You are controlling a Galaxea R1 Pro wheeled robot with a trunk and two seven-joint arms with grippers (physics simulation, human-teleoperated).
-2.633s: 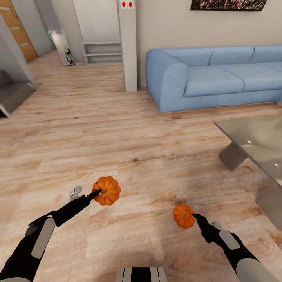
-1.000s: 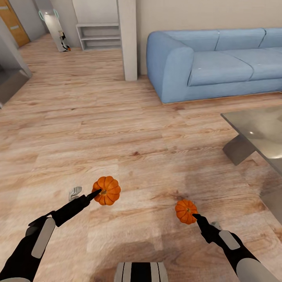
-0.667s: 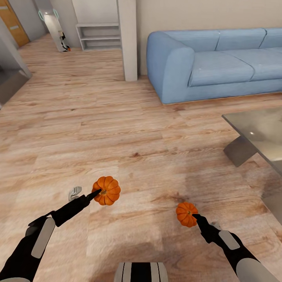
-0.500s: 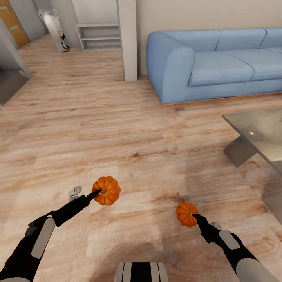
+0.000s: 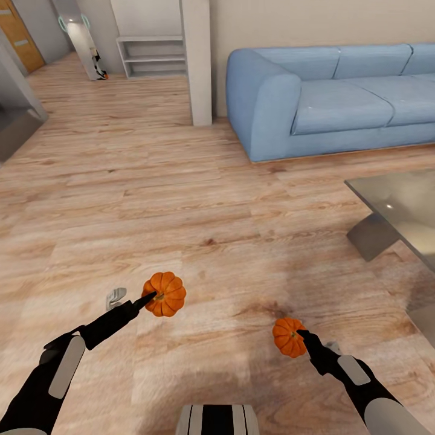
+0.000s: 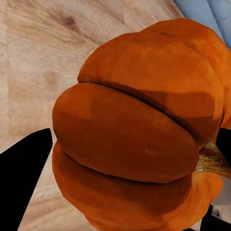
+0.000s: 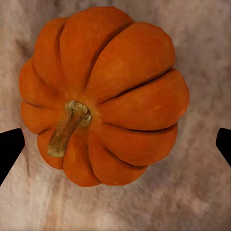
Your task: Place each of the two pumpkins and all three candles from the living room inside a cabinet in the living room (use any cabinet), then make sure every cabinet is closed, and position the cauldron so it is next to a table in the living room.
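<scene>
Carrying one pumpkin (image 5: 164,293) clamped inside the left gripper (image 5: 148,297), the robot spreads the right gripper (image 5: 304,336) wide around the second pumpkin (image 5: 289,337), probably to grasp it.

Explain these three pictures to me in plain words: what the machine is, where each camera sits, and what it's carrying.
This is a simulated wheeled robot with two arms. The big picture comes from a camera on its head, looking down over both arms at a wooden floor, a blue sofa and the corner of a glass coffee table. The other two pictures come from cameras near each hand, looking along its fingers. The left hand appears to hold an orange pumpkin, seen very close in the left wrist view. The right hand is at a second pumpkin, stem facing its camera. Whether the fingers actually squeeze either pumpkin is not clear.
</scene>
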